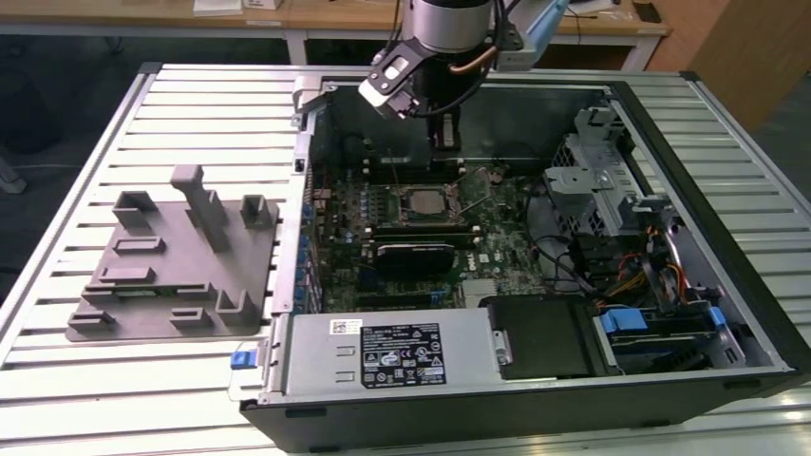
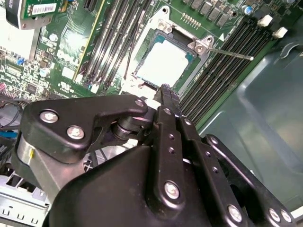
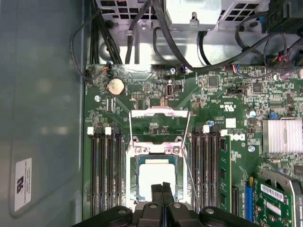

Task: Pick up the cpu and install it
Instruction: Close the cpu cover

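Note:
The cpu (image 3: 154, 176) is a pale square plate lying flat inside the metal-framed socket (image 3: 134, 156) on the green motherboard (image 1: 495, 237). In the second wrist view the cpu (image 2: 163, 64) sits in the frame with the thin wire lever (image 2: 232, 53) sticking out beside it. The socket's load plate (image 3: 160, 124) stands swung open. My gripper (image 3: 162, 188) hovers just above the chip's edge with its two black fingers pressed together and nothing between them. In the exterior view the gripper (image 1: 443, 144) hangs inside the open computer case, a little above the socket (image 1: 419, 201).
A grey plastic tray (image 1: 178, 256) with upright blocks lies on the slatted table at the exterior view's left. Memory slots (image 3: 106, 175) flank the socket. The power supply (image 1: 380, 356), a drive cage (image 1: 609, 180) and loose cables (image 3: 199, 52) crowd the case.

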Tool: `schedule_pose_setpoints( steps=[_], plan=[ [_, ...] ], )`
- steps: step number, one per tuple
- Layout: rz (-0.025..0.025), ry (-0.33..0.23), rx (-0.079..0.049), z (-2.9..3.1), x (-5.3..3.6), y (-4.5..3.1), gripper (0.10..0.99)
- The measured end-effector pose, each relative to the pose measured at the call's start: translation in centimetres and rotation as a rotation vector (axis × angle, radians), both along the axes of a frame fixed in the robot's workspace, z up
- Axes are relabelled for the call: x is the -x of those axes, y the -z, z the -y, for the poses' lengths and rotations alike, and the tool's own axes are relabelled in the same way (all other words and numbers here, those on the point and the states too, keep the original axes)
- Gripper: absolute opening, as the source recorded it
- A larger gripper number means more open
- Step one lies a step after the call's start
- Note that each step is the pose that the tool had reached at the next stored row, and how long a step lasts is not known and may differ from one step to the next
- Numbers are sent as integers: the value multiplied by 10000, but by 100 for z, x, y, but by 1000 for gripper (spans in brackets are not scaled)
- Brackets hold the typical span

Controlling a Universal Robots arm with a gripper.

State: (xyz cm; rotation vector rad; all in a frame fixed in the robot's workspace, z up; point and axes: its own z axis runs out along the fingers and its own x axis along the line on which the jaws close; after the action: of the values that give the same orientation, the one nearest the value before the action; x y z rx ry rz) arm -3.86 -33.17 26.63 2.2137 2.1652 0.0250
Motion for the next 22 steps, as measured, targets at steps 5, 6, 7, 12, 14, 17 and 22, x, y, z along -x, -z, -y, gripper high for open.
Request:
schedule_pose_setpoints(
  steps=[5,6,7,12,14,17,22],
  plan=[
    [0,0,0,0,-65,0,106],
    [0,0,0,0,-78,0,106],
    [0,0,0,0,-91,0,106],
    [0,0,1,0,-161,0,106],
    [0,0,0,0,-190,0,106],
    [0,0,0,0,-235,0,106],
    [1,-1,0,0,-310,0,106]
  ],
)
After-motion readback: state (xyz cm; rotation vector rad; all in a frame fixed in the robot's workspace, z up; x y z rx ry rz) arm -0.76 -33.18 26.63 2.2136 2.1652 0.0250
